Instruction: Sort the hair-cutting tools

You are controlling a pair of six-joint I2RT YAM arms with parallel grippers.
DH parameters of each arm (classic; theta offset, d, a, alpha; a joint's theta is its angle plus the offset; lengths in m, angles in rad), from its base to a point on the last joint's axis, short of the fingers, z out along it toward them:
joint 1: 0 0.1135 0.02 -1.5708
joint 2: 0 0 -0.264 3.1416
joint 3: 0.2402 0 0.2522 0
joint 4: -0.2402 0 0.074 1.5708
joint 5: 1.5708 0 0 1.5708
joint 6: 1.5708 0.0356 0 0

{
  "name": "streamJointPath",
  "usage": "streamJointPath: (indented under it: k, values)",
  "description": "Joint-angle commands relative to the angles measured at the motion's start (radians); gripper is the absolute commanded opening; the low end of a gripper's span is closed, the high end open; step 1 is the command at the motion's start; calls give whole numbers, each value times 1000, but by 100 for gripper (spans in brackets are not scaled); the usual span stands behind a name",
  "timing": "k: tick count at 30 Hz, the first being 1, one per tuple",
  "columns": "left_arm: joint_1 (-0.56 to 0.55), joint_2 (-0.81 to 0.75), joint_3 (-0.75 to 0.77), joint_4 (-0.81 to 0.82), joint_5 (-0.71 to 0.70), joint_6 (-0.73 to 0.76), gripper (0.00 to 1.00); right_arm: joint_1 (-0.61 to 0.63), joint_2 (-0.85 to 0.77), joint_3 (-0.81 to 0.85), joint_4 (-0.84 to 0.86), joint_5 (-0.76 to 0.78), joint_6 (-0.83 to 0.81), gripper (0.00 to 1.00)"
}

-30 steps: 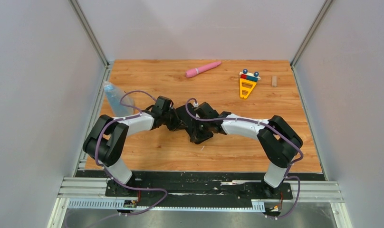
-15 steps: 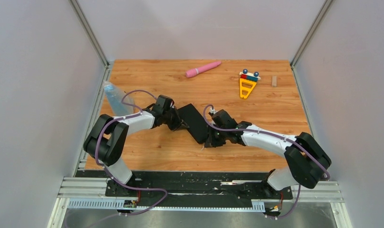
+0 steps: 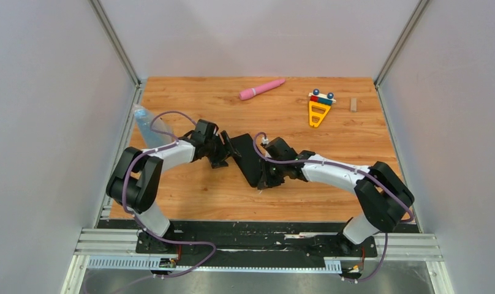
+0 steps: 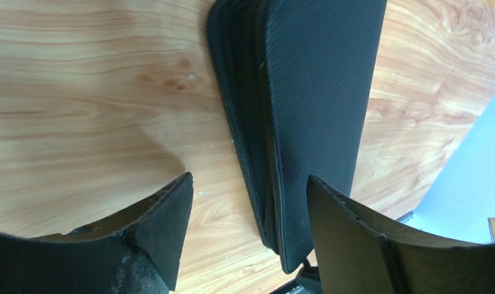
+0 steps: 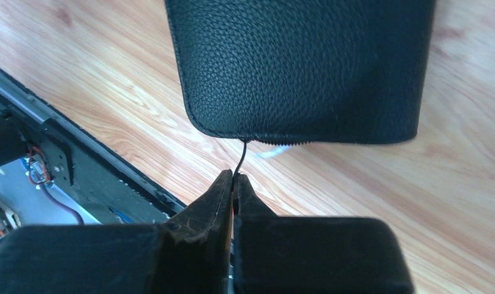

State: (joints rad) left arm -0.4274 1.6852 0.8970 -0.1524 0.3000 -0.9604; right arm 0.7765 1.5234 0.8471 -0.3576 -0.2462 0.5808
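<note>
The black zip case [image 3: 248, 158] lies slantwise in the middle of the wooden table. My left gripper [image 3: 228, 149] is at its far-left end and stands open. In the left wrist view the case [image 4: 318, 92] shows its zip side, and its end reaches in between the spread fingers of the left gripper [image 4: 248, 179] without being clamped. My right gripper [image 3: 264, 177] is at the case's near end. There the right gripper [image 5: 234, 174] is shut on the thin black zip pull [image 5: 242, 156] that hangs from the case [image 5: 300, 67]. The hair-cutting tools are out of view.
A pink wand [image 3: 261, 89] lies at the back. A yellow toy [image 3: 319, 109] and a small wooden block [image 3: 353, 105] sit back right. A clear plastic bottle [image 3: 146, 127] rests by the left wall. The black base rail [image 5: 79, 165] runs on the near side of the right gripper.
My left gripper has opened, let go of the case and drawn back slightly left. The right arm swung out to the right with the zip pull, then came partly back.
</note>
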Motion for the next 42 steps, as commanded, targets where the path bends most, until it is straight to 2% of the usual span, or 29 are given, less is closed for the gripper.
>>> streamJointPath:
  k: [1,6,13,17,21,26,34,38,42]
  values:
    - [13,-124,-43,-10,-55,39,78,34,74,131,59,-52,-6,0]
    - [2,-211,-130,15,-10,-7,76,49,164,222,104,-82,6,0]
    - [-40,-233,-181,44,13,-44,65,70,235,280,109,-94,3,0]
    - [-59,-230,-201,61,11,-69,55,72,236,274,112,-96,6,0]
    - [-72,-229,-211,76,12,-90,38,72,231,269,111,-94,3,0]
    - [-74,-234,-206,39,-18,-87,1,72,205,248,84,-79,-20,0]
    - [-42,-226,-208,15,-23,-52,0,9,46,58,-26,-8,-64,0]
    - [-26,-226,-208,13,9,-18,0,-142,-40,-54,-36,1,-70,0]
    - [-25,-217,-197,2,78,27,0,-268,-62,-74,-36,-13,-88,0]
